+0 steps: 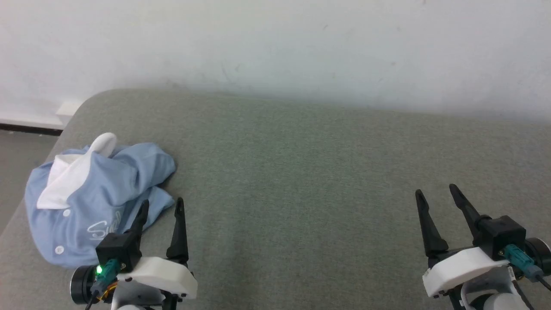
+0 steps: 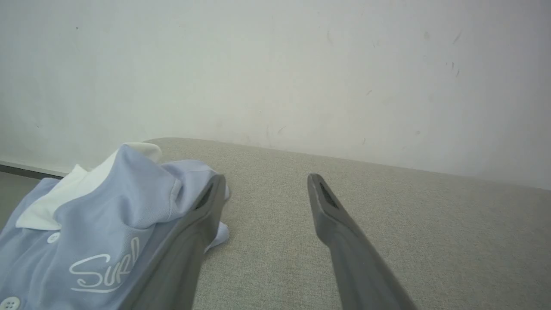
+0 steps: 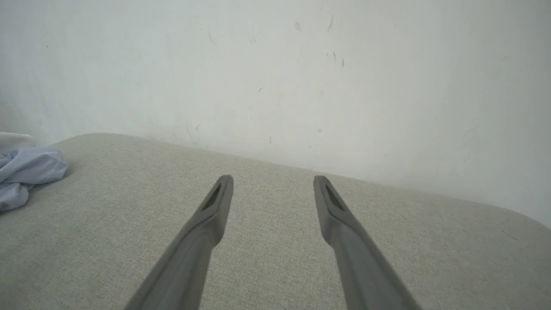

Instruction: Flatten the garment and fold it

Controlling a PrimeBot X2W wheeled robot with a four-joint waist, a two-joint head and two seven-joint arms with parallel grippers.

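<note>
Got the left gripper [image 1: 162,201] spread wide, nothing in it, parked at the near edge of the light blue polo shirt [image 1: 99,193]. Looks like one finger overlaps the fabric, can't tell if touching. Same deal for the right gripper [image 1: 434,189]: wide apart, holding nothing, well off to the right over bare cloth. Behind it all, a scuffed white wall [image 1: 275,43]. Below, a grey fabric-covered table [image 1: 301,172] with a rounded corner. Polo shirt crumpled in a heap at its left end. White collar [image 1: 64,181] flopped open on top, white "Surf" logo [image 1: 101,228] creased, couple of white buttons [image 1: 59,249].
</note>
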